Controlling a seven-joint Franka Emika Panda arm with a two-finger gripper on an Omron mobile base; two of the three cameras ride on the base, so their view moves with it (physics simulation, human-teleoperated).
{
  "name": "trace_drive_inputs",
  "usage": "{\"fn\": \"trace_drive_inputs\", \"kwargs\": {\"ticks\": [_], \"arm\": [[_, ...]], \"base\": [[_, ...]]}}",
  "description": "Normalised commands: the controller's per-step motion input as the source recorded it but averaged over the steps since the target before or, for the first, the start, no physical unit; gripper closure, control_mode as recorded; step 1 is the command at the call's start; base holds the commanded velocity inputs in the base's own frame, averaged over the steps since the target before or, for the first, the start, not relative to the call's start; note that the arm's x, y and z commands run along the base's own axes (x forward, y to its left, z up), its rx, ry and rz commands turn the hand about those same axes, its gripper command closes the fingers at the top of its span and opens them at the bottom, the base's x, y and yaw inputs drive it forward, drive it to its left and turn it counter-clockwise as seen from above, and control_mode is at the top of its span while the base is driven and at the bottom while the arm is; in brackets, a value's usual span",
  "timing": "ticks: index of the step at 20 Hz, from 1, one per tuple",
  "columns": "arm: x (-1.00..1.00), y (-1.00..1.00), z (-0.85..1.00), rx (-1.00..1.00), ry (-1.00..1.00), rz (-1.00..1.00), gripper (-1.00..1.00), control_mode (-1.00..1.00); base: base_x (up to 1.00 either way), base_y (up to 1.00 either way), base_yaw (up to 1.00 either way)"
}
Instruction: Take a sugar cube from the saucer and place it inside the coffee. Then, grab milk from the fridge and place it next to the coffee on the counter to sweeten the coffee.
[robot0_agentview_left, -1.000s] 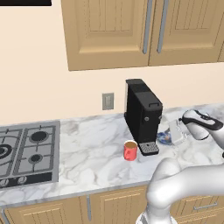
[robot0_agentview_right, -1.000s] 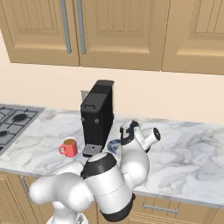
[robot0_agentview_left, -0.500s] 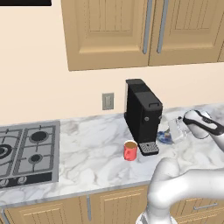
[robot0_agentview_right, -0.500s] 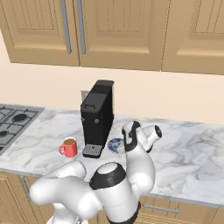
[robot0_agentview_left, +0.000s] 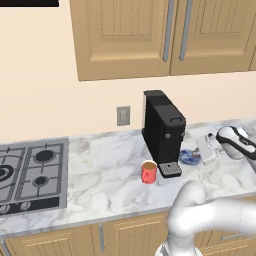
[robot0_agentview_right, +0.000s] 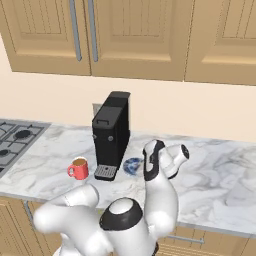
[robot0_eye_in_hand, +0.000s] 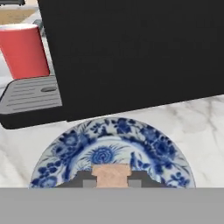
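The white-grey veined marble worktop (robot0_agentview_left: 105, 175) lies under the end effector (robot0_eye_in_hand: 111, 180). A tall black coffee machine (robot0_eye_in_hand: 131, 52) stands just beyond it, the red mug of coffee (robot0_eye_in_hand: 24, 50) farther beyond. Directly below sits the round blue patterned saucer (robot0_eye_in_hand: 144, 144). The fingers are closed on the small tan sugar cube (robot0_eye_in_hand: 111, 174).

Ahead of me: light wooden wall cabinets (robot0_agentview_left: 165, 35) with grey bar handles, a cream wall (robot0_agentview_left: 40, 95) with a grey outlet (robot0_agentview_left: 123, 115), wooden drawers (robot0_agentview_left: 120, 235) below.
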Motion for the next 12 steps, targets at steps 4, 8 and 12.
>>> {"fn": "trace_drive_inputs", "kwargs": {"ticks": [4,8,12], "arm": [[-0.83,0.03,0.45,0.0,-0.06,-0.09,1.0,-1.0],[-0.89,0.36,0.59,-0.06,-0.03,-0.09,1.0,-1.0],[-0.75,0.71,0.73,-0.14,0.0,-0.08,1.0,-1.0]], "base": [[0.0,0.0,0.0],[0.0,0.0,0.0],[0.0,0.0,0.0]]}}
